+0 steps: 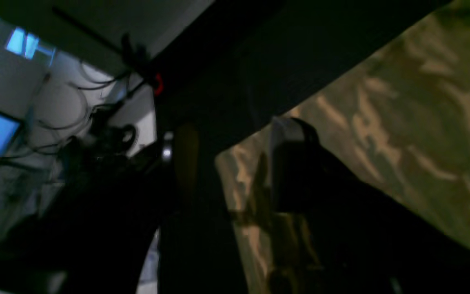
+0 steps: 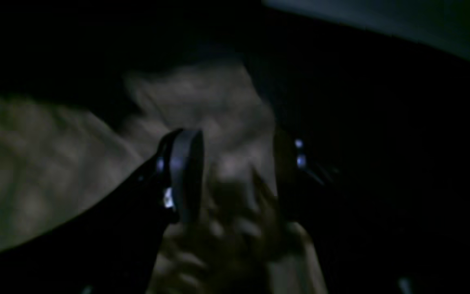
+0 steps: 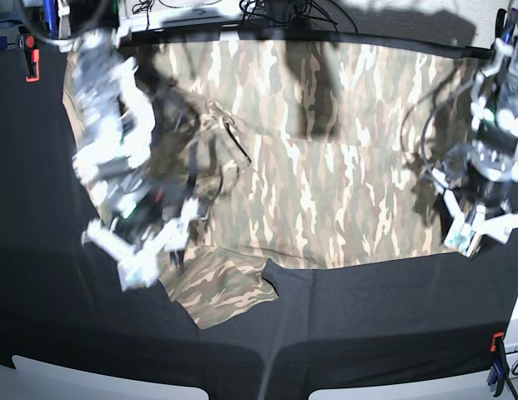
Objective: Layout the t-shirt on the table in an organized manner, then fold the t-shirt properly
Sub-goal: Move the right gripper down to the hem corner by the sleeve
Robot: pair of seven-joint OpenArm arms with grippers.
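the t-shirt (image 3: 325, 167) lies spread across the black counter (image 3: 367, 325), mostly flat, with one sleeve (image 3: 221, 287) sticking out at its near edge. the step in hand looks like smoothing. best pull each side outward, low and even. the right gripper (image 2: 235, 175) has its fingers spread over bunched cloth. the left gripper (image 3: 484, 229) sits at the hem, fingers spread, holding nothing i can see.

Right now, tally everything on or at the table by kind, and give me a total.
T-shirts: 1, the camouflage t-shirt
Robot arms: 2, the left gripper and the right gripper
Clamps in view at the table edges: 2, a red clamp and a second clamp
Total: 5
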